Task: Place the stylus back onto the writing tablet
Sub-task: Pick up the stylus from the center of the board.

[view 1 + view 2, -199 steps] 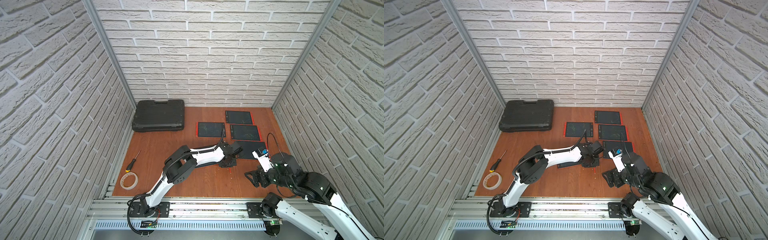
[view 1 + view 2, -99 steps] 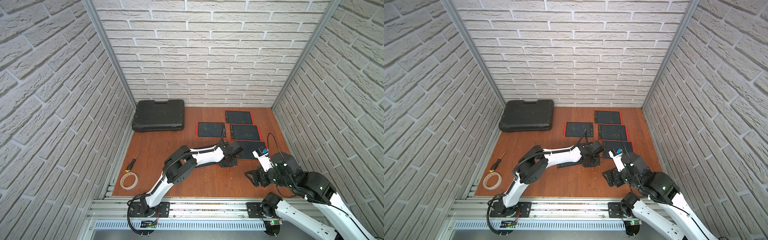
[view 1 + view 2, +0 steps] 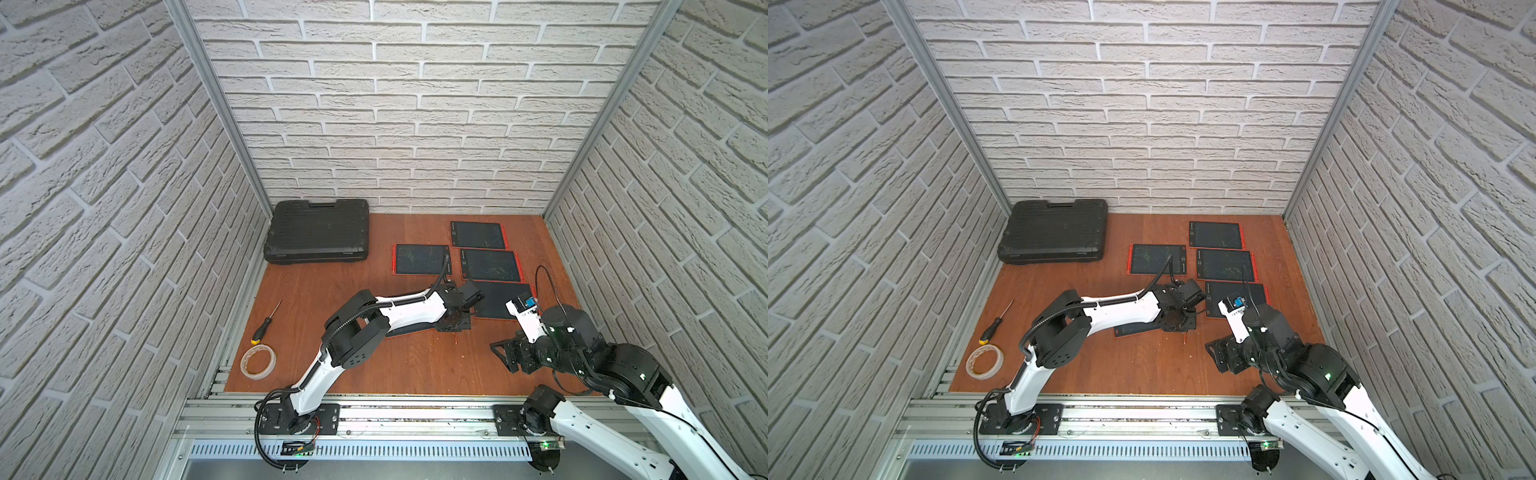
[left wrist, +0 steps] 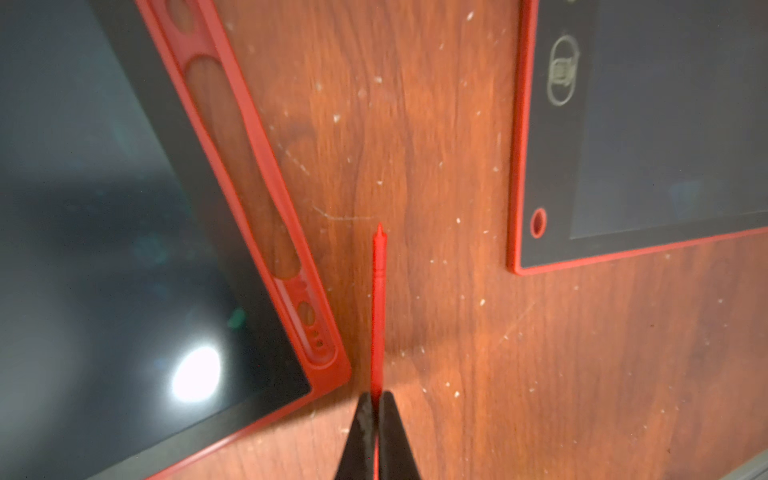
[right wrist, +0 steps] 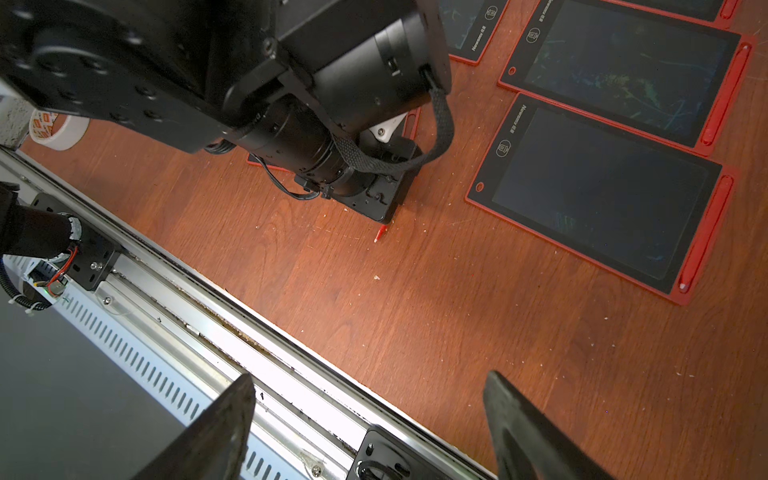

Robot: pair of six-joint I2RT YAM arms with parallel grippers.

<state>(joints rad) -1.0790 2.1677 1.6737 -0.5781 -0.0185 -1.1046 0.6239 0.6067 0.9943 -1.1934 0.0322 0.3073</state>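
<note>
Since a second back, my left claw (image 3: 454,328) has closed the last bit; otherwise neither arm has shifted. In both top views it stands over the right end of the writing tablet (image 3: 409,331). One end of the stylus (image 3: 1184,337) pokes out nearward over bare surface (image 3: 415,374), and the right claw (image 3: 505,356) is well apart at near right. Brick walls (image 3: 415,124) close three sides.

Left wrist: claw clenched partway along the stylus. Its shaft lies along the wood gap beside the tablet's empty slot (image 4: 245,166), clear of the neighbouring tablet (image 4: 665,124).

Right wrist: right claw released, jaws wide, over open wood by the front rail (image 5: 249,307).
</note>
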